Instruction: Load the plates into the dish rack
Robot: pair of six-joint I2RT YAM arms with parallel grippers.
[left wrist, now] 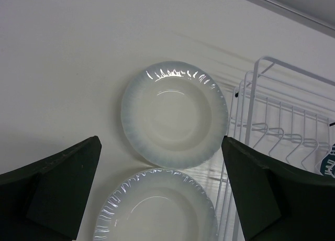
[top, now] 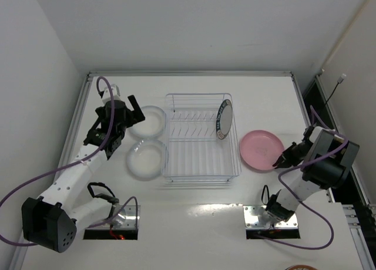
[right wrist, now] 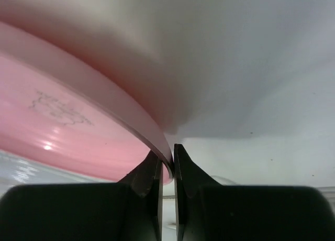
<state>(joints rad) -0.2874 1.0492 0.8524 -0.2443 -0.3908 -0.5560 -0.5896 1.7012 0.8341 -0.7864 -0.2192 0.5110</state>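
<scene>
The clear wire dish rack (top: 202, 164) sits mid-table, and a white plate with a dark patterned rim (top: 224, 119) stands upright in its right end. Two translucent whitish plates lie flat left of the rack, one farther back (top: 147, 120) (left wrist: 174, 114) and one nearer (top: 145, 159) (left wrist: 157, 208). My left gripper (top: 122, 114) (left wrist: 161, 191) hangs open above them, touching neither. The pink plate (top: 260, 149) (right wrist: 63, 126) lies right of the rack. My right gripper (top: 279, 162) (right wrist: 167, 165) is shut on its right rim, one finger each side of the edge.
A raised rail (top: 191, 74) borders the table at the back and sides. The rack's wire prongs (left wrist: 277, 133) show at the right of the left wrist view. Both arm bases (top: 271, 216) sit at the near edge.
</scene>
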